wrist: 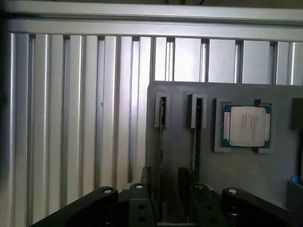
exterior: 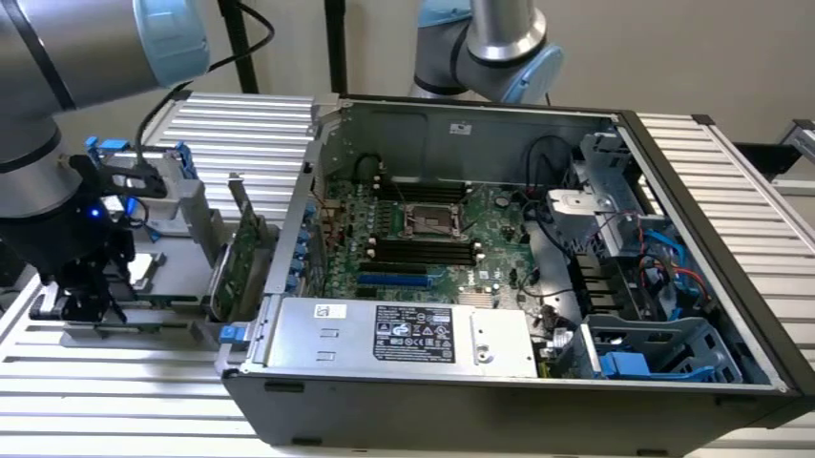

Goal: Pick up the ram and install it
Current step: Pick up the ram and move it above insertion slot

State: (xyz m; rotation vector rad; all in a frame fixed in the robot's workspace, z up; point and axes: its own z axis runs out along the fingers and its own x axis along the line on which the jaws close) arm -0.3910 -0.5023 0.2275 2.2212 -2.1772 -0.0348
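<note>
My gripper is open w/ the ram between its fingers, nothing clamped. Ram's prob. light, stiff, fragile: grip the flat faces mid-length, not the chips.

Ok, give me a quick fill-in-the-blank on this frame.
1. The grey holder carries ____ ram sticks on edge.
2. The hand has its fingers ____, one either side of a stick.
3. The upright card beside the computer case is ____.
Missing: two; open; green.

End effector astride upright ram, processor nearby, grey holder
</note>
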